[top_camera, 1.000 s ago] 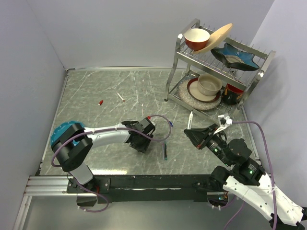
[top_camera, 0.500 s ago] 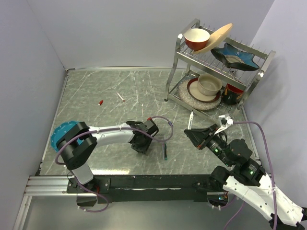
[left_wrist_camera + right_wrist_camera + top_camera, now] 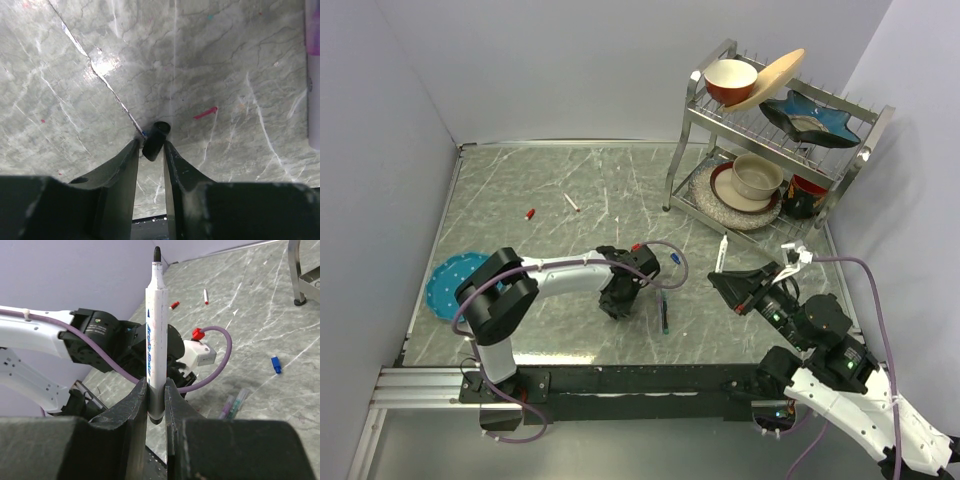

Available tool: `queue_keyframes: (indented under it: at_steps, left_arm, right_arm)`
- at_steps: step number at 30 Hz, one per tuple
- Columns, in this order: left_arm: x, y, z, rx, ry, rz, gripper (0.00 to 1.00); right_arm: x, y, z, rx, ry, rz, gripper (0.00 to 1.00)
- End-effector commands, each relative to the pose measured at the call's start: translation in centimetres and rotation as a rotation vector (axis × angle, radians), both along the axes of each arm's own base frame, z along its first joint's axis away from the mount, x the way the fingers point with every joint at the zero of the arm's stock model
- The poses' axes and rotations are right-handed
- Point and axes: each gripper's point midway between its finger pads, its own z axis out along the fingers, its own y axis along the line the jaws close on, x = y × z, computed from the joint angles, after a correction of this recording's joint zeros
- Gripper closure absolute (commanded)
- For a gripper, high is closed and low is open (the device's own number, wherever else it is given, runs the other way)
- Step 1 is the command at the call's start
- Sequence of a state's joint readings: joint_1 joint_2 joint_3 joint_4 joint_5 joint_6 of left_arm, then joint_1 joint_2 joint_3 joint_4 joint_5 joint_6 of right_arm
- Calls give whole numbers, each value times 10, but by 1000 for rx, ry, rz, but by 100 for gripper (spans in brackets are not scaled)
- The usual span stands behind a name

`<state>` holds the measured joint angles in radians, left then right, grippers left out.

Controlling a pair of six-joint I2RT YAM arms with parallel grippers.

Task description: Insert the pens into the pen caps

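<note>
The left gripper (image 3: pixel 151 149) is down at the table (image 3: pixel 225 60); from the top camera its own body hides the fingertips, so only the wrist view shows the black cap (image 3: pixel 156 137), tilted between the 2 fingers; they stand close on either side, yet I cannot tell whether they clamp it or merely flank it. The right gripper (image 3: pixel 155 390) is clenched on a white pen (image 3: pixel 154 330), dark tip upward, held above the table; another pen (image 3: pixel 313 75) is cut off at the left wrist view's right edge; the blue cap (image 3: pixel 275 364) lies loose on the table. Against 1 second earlier, the left arm has swung rightward, uncovering more of the blue plate (image 3: pixel 448 285); the right gripper has barely shifted.
</note>
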<state>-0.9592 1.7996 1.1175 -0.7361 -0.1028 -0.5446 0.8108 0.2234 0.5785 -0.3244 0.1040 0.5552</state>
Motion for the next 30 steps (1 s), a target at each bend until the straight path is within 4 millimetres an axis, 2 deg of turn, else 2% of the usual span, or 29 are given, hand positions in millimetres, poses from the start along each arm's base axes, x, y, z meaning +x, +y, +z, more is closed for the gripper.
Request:
queue_keyframes:
  at_steps: [1, 6, 16, 20, 27, 30]
  left_arm:
    - [2, 13, -50, 90, -11, 21, 70]
    - [3, 19, -55, 137, -18, 13, 66]
    - [11, 5, -52, 119, -33, -16, 65]
    - [11, 1, -58, 119, -21, -25, 66]
    - [-1, 10, -67, 129, 19, -12, 82]
    - [-4, 13, -67, 136, 23, 6, 93]
  right_arm:
    - [-4, -5, 17, 56, -37, -1, 100]
    - [-3, -4, 14, 41, -33, -4, 100]
    - [-2, -3, 18, 36, -47, 0, 100]
    - [-2, 0, 14, 33, -40, 11, 100]
    - [-3, -4, 12, 35, -40, -3, 100]
    - [-3, -5, 14, 38, -42, -4, 100]
